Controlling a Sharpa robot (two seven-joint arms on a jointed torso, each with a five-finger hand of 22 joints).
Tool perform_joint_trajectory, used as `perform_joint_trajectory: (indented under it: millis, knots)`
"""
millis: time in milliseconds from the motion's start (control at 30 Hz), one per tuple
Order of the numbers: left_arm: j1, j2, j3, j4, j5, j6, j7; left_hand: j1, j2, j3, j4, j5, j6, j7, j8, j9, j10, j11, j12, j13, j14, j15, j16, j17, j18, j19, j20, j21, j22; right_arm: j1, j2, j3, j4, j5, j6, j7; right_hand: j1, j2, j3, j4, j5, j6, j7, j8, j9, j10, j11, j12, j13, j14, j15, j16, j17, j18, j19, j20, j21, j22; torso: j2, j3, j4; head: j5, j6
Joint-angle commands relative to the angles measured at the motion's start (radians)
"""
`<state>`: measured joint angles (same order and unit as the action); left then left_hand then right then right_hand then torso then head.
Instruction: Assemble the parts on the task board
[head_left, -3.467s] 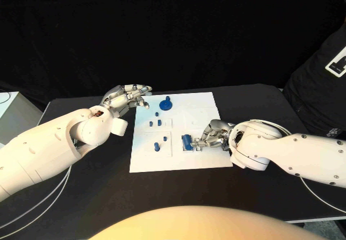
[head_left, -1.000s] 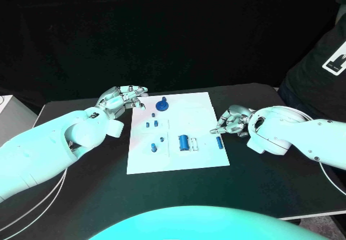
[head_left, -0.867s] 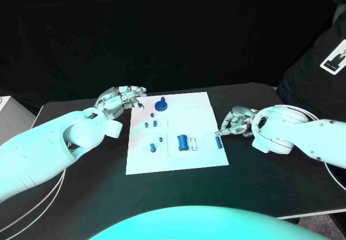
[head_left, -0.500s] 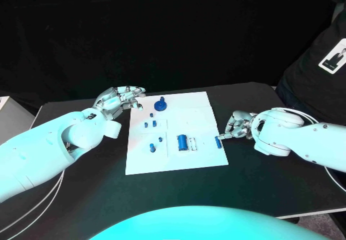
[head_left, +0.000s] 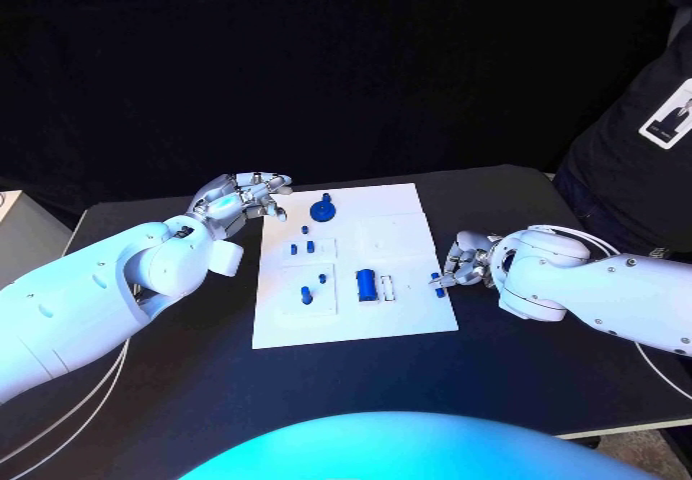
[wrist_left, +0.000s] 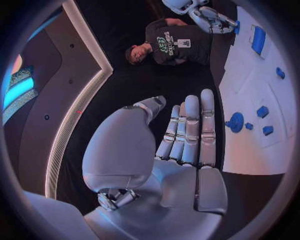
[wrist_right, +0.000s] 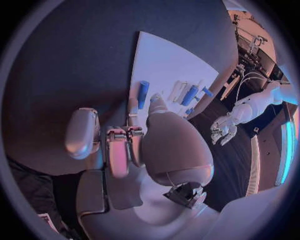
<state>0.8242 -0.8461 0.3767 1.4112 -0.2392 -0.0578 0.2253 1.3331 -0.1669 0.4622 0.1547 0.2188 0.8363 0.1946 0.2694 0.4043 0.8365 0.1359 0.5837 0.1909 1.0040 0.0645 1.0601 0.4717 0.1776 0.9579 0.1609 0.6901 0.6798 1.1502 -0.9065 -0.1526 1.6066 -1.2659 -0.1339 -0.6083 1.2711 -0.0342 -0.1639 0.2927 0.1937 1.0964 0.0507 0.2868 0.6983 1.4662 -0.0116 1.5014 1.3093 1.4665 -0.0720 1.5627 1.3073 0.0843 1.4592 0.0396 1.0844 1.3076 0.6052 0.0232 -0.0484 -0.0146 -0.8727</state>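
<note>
- Since 3.5 s ago: right hand pulled off the board's middle, now at the right edge of the task board. Was over the blue block then; block now uncovered, lying flat in the board's near-centre.
- Slim blue pin now lies by the board's right edge, just beside the right fingertips; no such piece showed there 3.5 s ago.
- Since 0.5 s ago: right hand a bit closer to the board edge, otherwise much the same. Left hand unchanged throughout, by the board's far left corner.
- Writing: none legible on board or parts.
- Right hand: fingers curled downward, tips close to or touching the pin; can't tell if pinched or just touched. Right wrist view: fingertips near the pin, contact unclear.
- Left hand: loosely open, fingers apart, holds nothing. Left wrist view: palm flat, fingers extended side by side, off the board.
- Other parts: blue round knob piece at the far end of the board; small blue bits on the left strip; one more blue piece nearer, left of the block.
- White pegs just beside the block, on its right.
</note>
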Motion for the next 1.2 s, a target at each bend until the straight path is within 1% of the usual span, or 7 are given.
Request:
perform_joint_trajectory:
  millis: [33, 400, 600, 733, 900, 1000, 1200]
  knots:
    - [0.0, 0.0, 0.0, 0.003, -0.001, 0.017, 0.002, 0.0, 0.007, 0.001, 0.004, 0.001, -0.007, -0.002, 0.006, 0.001, -0.007, -0.002, 0.006, -0.001, -0.003, 0.001, 0.003, 0.002, 0.005, 0.005, -0.001, -0.004, -0.001, -0.003, 0.005, 0.0, -0.003, -0.005, 0.006, -0.024, -0.008, 0.001, -0.006, 0.001, 0.007, 0.009, 0.0, 0.007, 0.004, 0.071, -0.009, -0.004, 0.214, 0.101, -0.007, 0.0, 0.247, -0.002, 0.003, -0.007, -0.005, 0.053, 0.0, -0.0007, -0.0001, 0.001, 0.0]
    - [0.0, 0.0, 0.0, 0.003, -0.001, 0.019, 0.001, 0.0, 0.007, 0.001, 0.004, 0.001, -0.007, -0.002, 0.006, 0.001, -0.007, -0.002, 0.006, -0.001, -0.003, 0.001, 0.003, 0.002, 0.005, 0.005, -0.001, -0.004, -0.001, -0.015, 0.025, -0.003, -0.016, -0.034, 0.022, -0.04, 0.002, -0.004, 0.0, -0.001, 0.006, 0.01, -0.005, 0.018, 0.014, 0.07, -0.012, -0.006, 0.212, 0.101, -0.01, 0.001, 0.249, -0.002, 0.004, -0.009, -0.003, 0.055, -0.002, 0.0013, -0.0023, 0.002, 0.0]
    - [0.0, 0.001, 0.0, 0.002, -0.001, 0.02, 0.0, 0.0, 0.007, 0.001, 0.004, 0.001, -0.007, -0.002, 0.006, 0.001, -0.007, -0.002, 0.006, -0.001, -0.003, 0.001, 0.003, 0.002, 0.005, 0.005, -0.001, -0.004, -0.001, -0.025, 0.041, -0.004, -0.024, -0.052, 0.017, -0.045, 0.072, -0.003, 0.028, -0.005, 0.009, -0.006, -0.008, 0.029, 0.031, 0.069, -0.016, -0.007, 0.212, 0.101, -0.014, 0.001, 0.25, -0.003, 0.005, -0.014, -0.006, 0.056, 0.0, 0.0013, -0.0005, 0.001, 0.0]
    - [0.0, 0.001, 0.0, 0.001, -0.001, 0.019, 0.0, 0.0, 0.007, 0.0, 0.006, 0.001, -0.007, -0.002, 0.007, 0.001, -0.008, -0.002, 0.007, -0.001, -0.003, 0.001, 0.003, 0.002, 0.005, 0.006, -0.001, -0.005, -0.002, -0.029, 0.047, -0.004, -0.028, -0.062, 0.016, -0.049, 0.141, -0.009, 0.079, -0.004, -0.012, -0.015, -0.01, 0.031, 0.037, 0.068, -0.018, -0.009, 0.211, 0.101, -0.016, 0.002, 0.25, -0.003, 0.006, -0.016, -0.007, 0.059, -0.001, 0.0009, -0.0013, 0.001, 0.0]
    - [0.0, 0.001, 0.0, 0.002, -0.002, 0.02, 0.0, 0.0, 0.007, 0.0, 0.006, 0.001, -0.007, -0.002, 0.007, 0.001, -0.008, -0.002, 0.007, -0.001, -0.003, 0.001, 0.003, 0.002, 0.005, 0.006, -0.001, -0.005, -0.002, -0.031, 0.05, -0.005, -0.032, -0.07, 0.015, -0.052, 0.195, -0.029, 0.153, -0.003, 0.044, -0.019, -0.012, 0.026, 0.033, 0.068, -0.02, -0.008, 0.212, 0.101, -0.017, 0.002, 0.252, -0.004, 0.008, -0.018, -0.008, 0.063, -0.002, -0.0002, -0.0017, 0.001, 0.0]
    - [0.0, 0.001, 0.0, 0.001, -0.002, 0.019, -0.001, 0.0, 0.007, 0.0, 0.006, 0.001, -0.007, -0.002, 0.007, 0.001, -0.008, -0.002, 0.007, -0.001, -0.003, 0.001, 0.003, 0.002, 0.005, 0.006, -0.001, -0.005, -0.002, -0.032, 0.051, -0.005, -0.034, -0.072, 0.017, -0.054, 0.208, -0.041, 0.198, -0.002, 0.054, -0.02, -0.012, 0.022, 0.028, 0.067, -0.02, -0.009, 0.212, 0.102, -0.017, 0.002, 0.252, -0.003, 0.008, -0.019, -0.011, 0.064, -0.002, -0.0001, -0.0018, 0.001, 0.0]
    - [0.0, 0.0, 0.0, 0.002, -0.002, 0.019, -0.001, 0.0, 0.007, -0.001, 0.007, 0.001, -0.008, -0.002, 0.007, 0.001, -0.008, -0.001, 0.007, -0.001, -0.003, 0.001, 0.003, 0.002, 0.005, 0.006, 0.0, -0.005, -0.002, -0.033, 0.053, -0.005, -0.036, -0.078, 0.015, -0.055, 0.231, -0.099, 0.348, -0.008, 0.109, -0.021, -0.01, 0.013, 0.02, 0.064, -0.019, -0.015, 0.209, 0.101, -0.017, 0.002, 0.251, -0.003, 0.007, -0.019, -0.02, 0.068, -0.002, -0.0003, -0.0012, -0.001, 0.0]
